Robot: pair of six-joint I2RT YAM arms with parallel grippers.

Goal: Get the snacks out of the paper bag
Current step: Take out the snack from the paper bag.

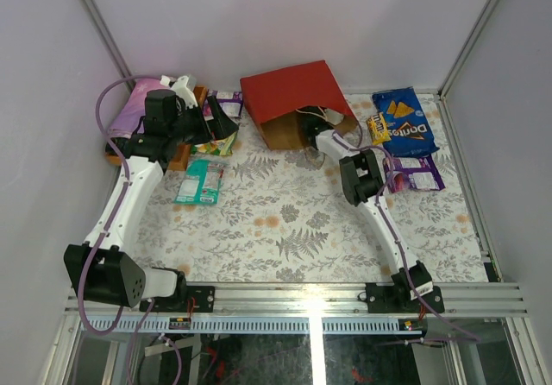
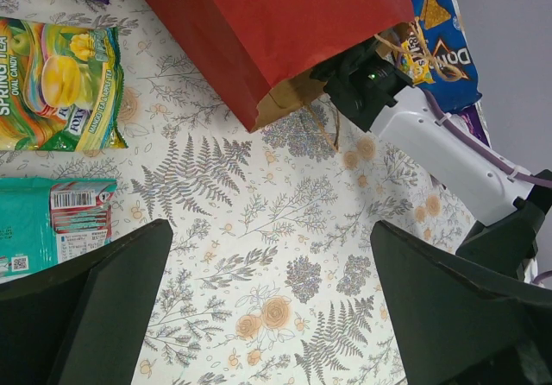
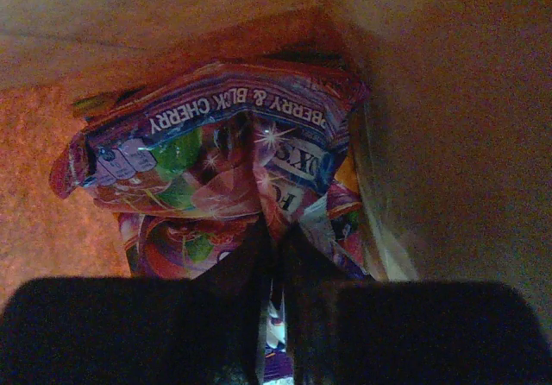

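RIGHT ARM IN THE BAG: My right gripper's fingertips were out of the overhead camera's sight. They were buried in the mouth of the red paper bag (image 1: 289,91), which lay on its side at the far edge of the flowered table (image 1: 293,230). Only the right wrist camera saw them. In the dim brown interior my two fingers (image 3: 172,333) were pressed together on a fold of a glossy candy packet (image 3: 224,169), one of several I could make out in the bag. The packet's lower part was cut off behind the fingers, and its label, upside down, read "BERRY & BLK CHERRY".

My left gripper (image 2: 272,230) hung with jaws spread wide above the table, near the bag.

Other snacks lay outside. Right of the bag were a blue Doritos bag (image 1: 404,124) and a small yellow packet (image 1: 377,129), with a purple-white pack (image 1: 416,175) nearer me. Left of the bag were a yellow-green packet (image 2: 56,83) marked "SPRING TEA OVAL CANDY" and a teal pouch (image 2: 52,221), partly hidden by that gripper.
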